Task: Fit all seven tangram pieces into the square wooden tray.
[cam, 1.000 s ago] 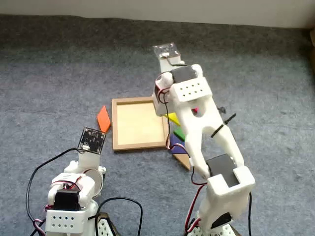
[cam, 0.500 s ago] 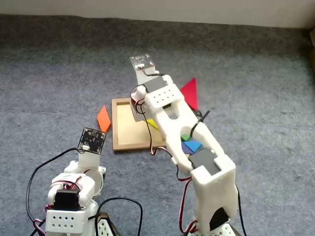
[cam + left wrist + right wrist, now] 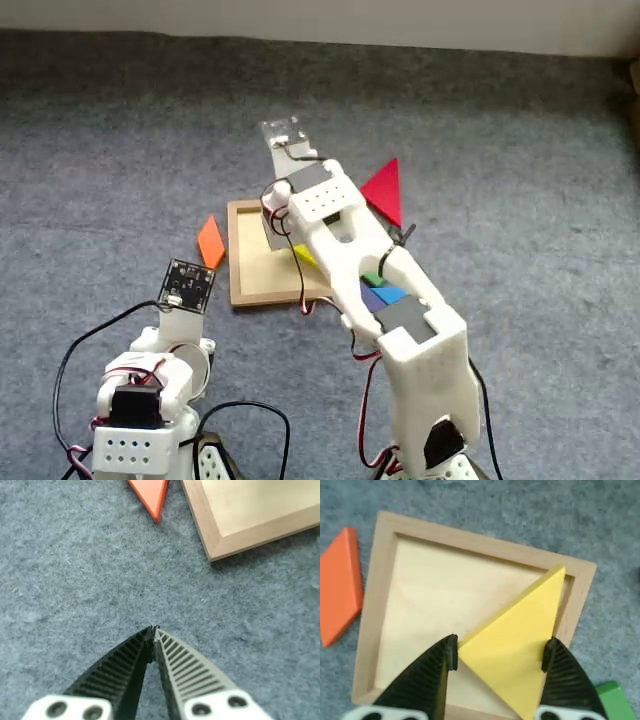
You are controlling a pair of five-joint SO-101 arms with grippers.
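Tray [image 3: 233, 262], a shallow square of pale wood, lies on the grey carpet [image 3: 500, 150] ahead of the two arms, its plain floor showing around the yellow triangle [image 3: 520, 640] that sits over the side nearer the right arm [image 3: 340, 215]. The right gripper [image 3: 500, 654] is clamped on that yellow triangle, one dark finger at a corner and the other against the opposite edge. One sharp tip of the piece reaches the inner edge of the tray's rim; whether it rests on the tray floor or is held just above it cannot be told. An orange piece [image 3: 210, 241], slanted and four-sided, lies flat just beside the tray's outer left edge with a narrow strip of carpet between them. A red triangle [image 3: 385, 190] lies on the carpet on the far side of the right arm from the tray. A green piece [image 3: 373, 280] and a blue piece [image 3: 387, 296] show side by side from under that arm, near the tray's right edge. The left gripper [image 3: 151, 630] hangs over carpet near a tray corner, its fingers pressed together tip to tip and holding nothing.
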